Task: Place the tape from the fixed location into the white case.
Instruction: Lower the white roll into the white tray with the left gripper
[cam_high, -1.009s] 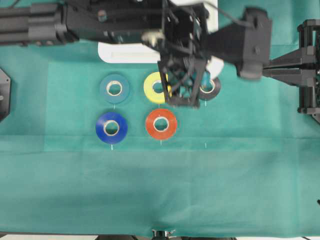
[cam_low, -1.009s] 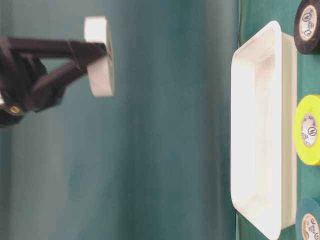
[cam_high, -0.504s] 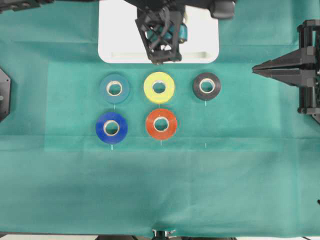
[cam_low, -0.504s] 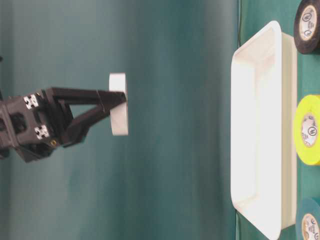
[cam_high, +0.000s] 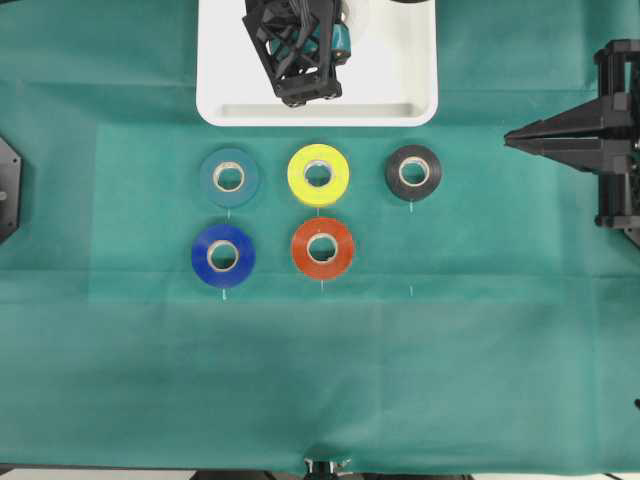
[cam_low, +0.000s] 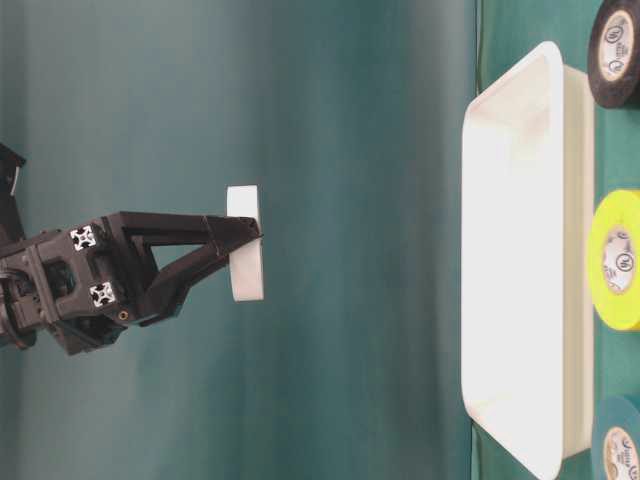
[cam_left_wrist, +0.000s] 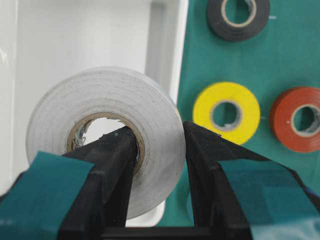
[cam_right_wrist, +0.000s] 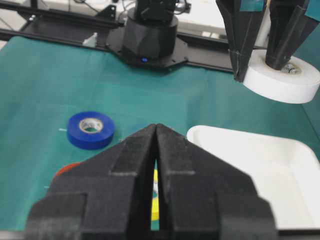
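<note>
Since a sec ago the left gripper (cam_low: 247, 258) had swung off the rolls to above the white case (cam_high: 400, 108), jaws clamped on the tape (cam_left_wrist: 107, 135): one finger thru the core, one outside. Green cloth (cam_high: 320, 370) covered the table. Overhead hid the tape under the arm; side cam showed it well clear of the case. Right gripper (cam_right_wrist: 155, 150) sat shut.

We see a white tape (cam_left_wrist: 105, 135) with a pale core, a white case (cam_high: 400, 60), and a green cloth (cam_high: 320, 380) bearing teal (cam_high: 229, 177), yellow (cam_high: 318, 174), black (cam_high: 413, 172), blue (cam_high: 223, 256) and red rolls (cam_high: 322, 247). The left end effector (cam_left_wrist: 155, 165) is black with teal pads.
</note>
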